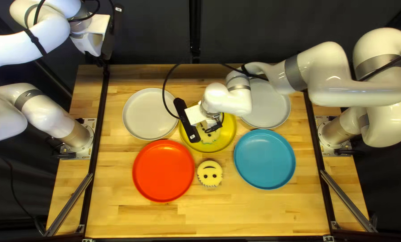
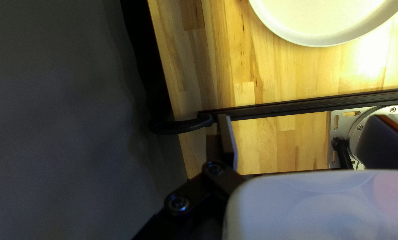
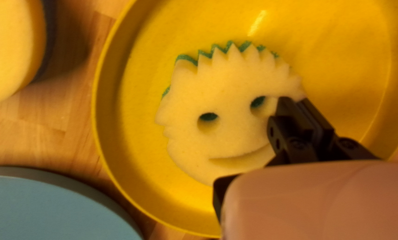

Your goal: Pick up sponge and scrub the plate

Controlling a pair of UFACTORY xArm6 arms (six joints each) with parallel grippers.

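Right end effector (image 1: 216, 127) narrow, its fingers nearly together over the smiling sponge (image 3: 225, 93) lying in the yellow plate (image 3: 341, 58) on the bench (image 1: 254, 210); left end effector (image 1: 104, 66) spread wide.

**Your table (image 1: 254, 210) by the clock**

Take the far edge in the top left view as twelve. From the middle, you have a white plate (image 1: 149, 113) at ten, a partly hidden light grey plate (image 1: 272, 108) at two, a blue plate (image 1: 265, 159) at three and a red plate (image 1: 163, 170) at eight. Toward six, just beside the red one, your spare sponge (image 1: 210, 169) lies face up, its mouth toward twelve and jagged edge toward six. Beyond twelve hangs a dark curtain (image 1: 155, 31); silver bars slant at eight (image 1: 69, 204) and four (image 1: 348, 201).
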